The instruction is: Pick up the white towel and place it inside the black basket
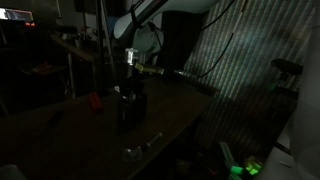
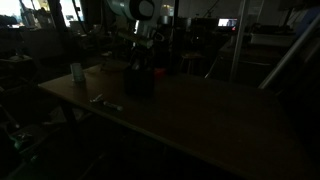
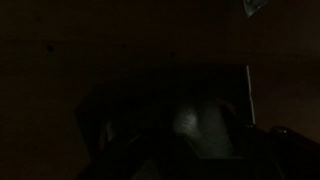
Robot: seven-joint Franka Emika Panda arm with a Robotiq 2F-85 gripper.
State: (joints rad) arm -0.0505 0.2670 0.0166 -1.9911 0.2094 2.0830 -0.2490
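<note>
We see the gripper (image 1: pixel 131 68) hanging straight over the black basket (image 1: pixel 130 108) in both exterior views (image 2: pixel 141 55), close above its open top, but the scene is so dark that we cannot tell whether the fingers are spread or closed, or whether they hold anything. The basket stands upright on the table (image 2: pixel 200 115). In the wrist view we make out a faint pale patch (image 3: pixel 186 122) low between the basket's dark walls (image 3: pixel 247 95); it may be the white towel lying inside, though we cannot be sure. A small red object (image 1: pixel 95 99) sits near the basket, a pale cup (image 2: pixel 77 72) stands well apart from it, and a small light item (image 1: pixel 137 151) lies near the table's edge.
</note>
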